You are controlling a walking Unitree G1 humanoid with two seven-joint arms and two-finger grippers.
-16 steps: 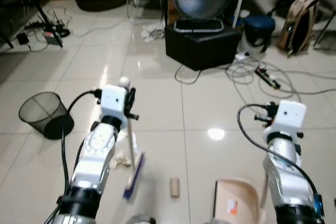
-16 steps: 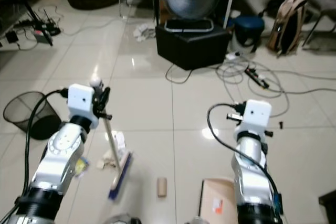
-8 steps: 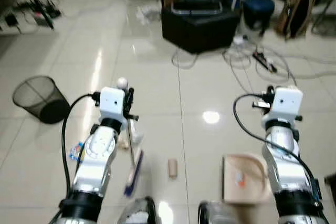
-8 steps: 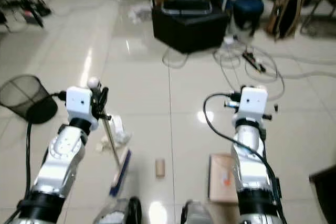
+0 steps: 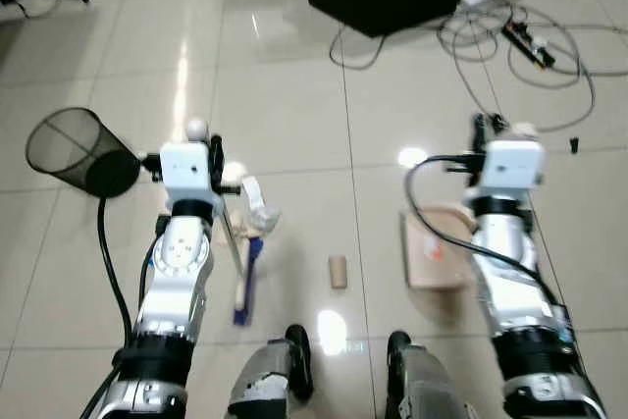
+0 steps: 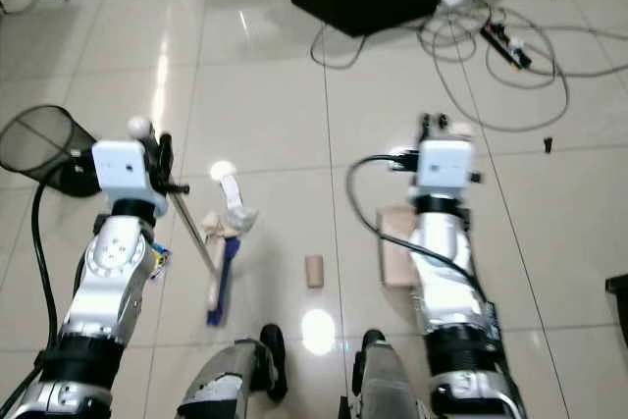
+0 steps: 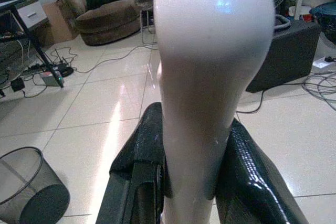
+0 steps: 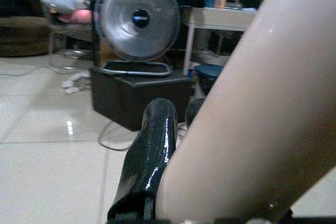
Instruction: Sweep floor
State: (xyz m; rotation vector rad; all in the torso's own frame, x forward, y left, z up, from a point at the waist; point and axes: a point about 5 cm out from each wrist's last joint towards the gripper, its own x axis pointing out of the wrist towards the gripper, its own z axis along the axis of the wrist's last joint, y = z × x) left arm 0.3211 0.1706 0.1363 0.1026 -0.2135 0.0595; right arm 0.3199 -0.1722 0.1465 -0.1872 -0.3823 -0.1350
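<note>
My left gripper clamps the broom, handle slanting near-right to its head; right gripper clamps the dustpan handle.

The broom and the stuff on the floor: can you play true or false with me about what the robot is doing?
1. The left gripper is shut on the broom handle. True.
2. The mesh bin stands on the robot's right side. False: it is on the robot's left, beside the left arm.
3. A small cardboard tube lies on the floor between the broom head and the dustpan. True.
4. The dustpan is blue. False: it is a pale beige colour, and the right gripper holds its handle.
5. Crumpled paper lies near the broom. True.
</note>
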